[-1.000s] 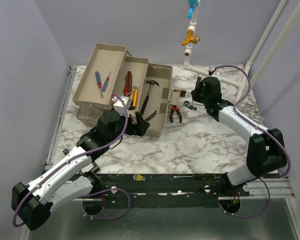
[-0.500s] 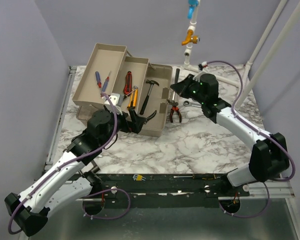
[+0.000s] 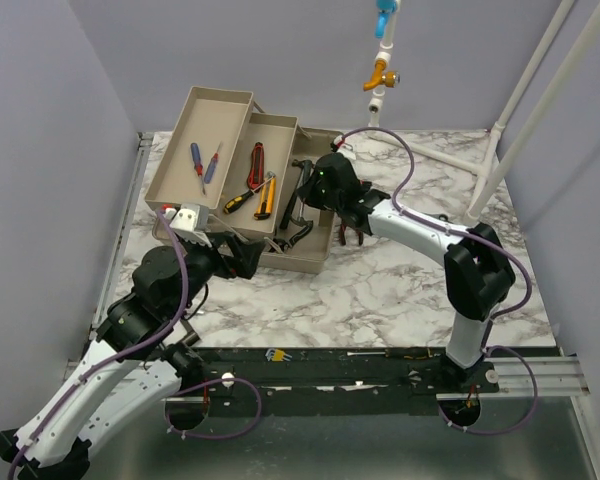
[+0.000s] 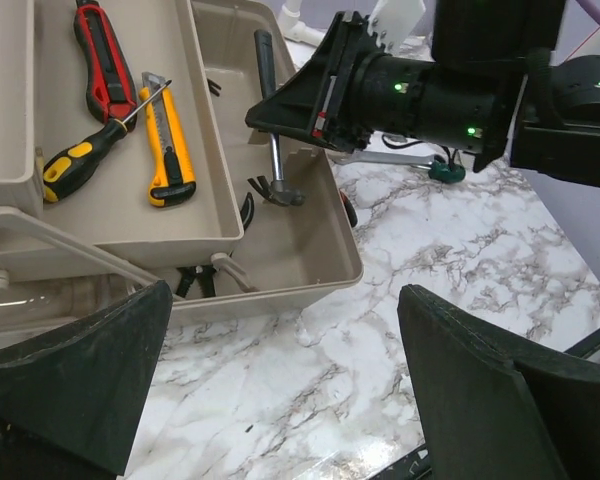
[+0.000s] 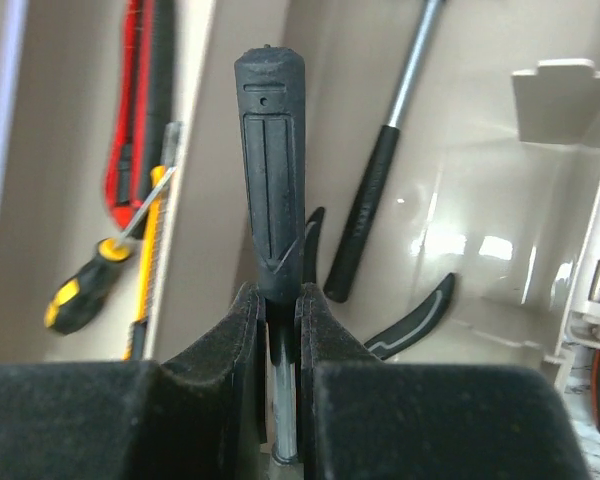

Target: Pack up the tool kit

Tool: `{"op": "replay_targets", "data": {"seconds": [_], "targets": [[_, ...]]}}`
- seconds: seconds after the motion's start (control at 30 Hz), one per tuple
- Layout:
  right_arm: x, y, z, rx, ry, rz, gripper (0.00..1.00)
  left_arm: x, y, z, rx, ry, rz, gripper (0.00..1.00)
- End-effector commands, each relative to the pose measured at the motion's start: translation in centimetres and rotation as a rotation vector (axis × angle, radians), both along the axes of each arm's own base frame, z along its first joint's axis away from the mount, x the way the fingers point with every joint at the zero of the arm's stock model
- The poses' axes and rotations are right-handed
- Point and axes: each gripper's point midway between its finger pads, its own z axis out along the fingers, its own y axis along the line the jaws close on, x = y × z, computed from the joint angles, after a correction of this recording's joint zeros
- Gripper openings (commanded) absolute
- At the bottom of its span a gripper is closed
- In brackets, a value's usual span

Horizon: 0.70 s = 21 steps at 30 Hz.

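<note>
The beige toolbox (image 3: 310, 262) stands open with its trays (image 3: 202, 120) swung out to the left. My right gripper (image 3: 302, 188) hovers over the base compartment, shut on a black-handled tool with a steel shaft (image 5: 270, 150). The hammer (image 4: 272, 150) and black pliers (image 5: 410, 320) lie in the base. The red knife (image 4: 100, 55), a yellow knife (image 4: 165, 150) and a yellow-black screwdriver (image 4: 80, 160) lie in the middle tray. Two screwdrivers (image 3: 202, 160) lie in the far tray. My left gripper (image 4: 285, 300) is open and empty over the marble in front of the box.
Red-handled pliers (image 3: 352, 232) lie on the table beside the box, partly under my right arm. A steel wrench with a green end (image 4: 435, 168) lies further right. White pipes (image 3: 450, 155) run along the back right. Hex keys (image 3: 275, 353) sit at the front edge.
My right arm has swung left from the table's right side to over the toolbox, carrying the black-handled tool. My left gripper has risen and shifted a little to the left.
</note>
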Motion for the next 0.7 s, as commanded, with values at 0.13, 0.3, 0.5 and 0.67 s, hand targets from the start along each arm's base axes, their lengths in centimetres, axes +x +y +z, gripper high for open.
{"op": "replay_targets", "data": {"seconds": [0.13,0.3,0.5,0.67], "targets": [[1.9,0.4,-4.6,-0.125,0.065,-0.082,0.01,-1.3,1.0,-0.2,0.011,0.004,-0.005,0.98],[2.2,2.1,-7.5,-0.185,0.115,-0.040,0.04,-1.6,0.9,-0.6,0.005,0.014,-0.015,0.98],[2.6,1.9,-10.6,-0.265,0.176,-0.060,0.12,-1.9,1.1,-1.4,0.006,0.034,-0.015,0.98],[2.4,1.5,-10.1,-0.268,0.167,-0.065,0.32,-1.9,0.6,-2.6,0.015,0.078,-0.034,0.99]]}}
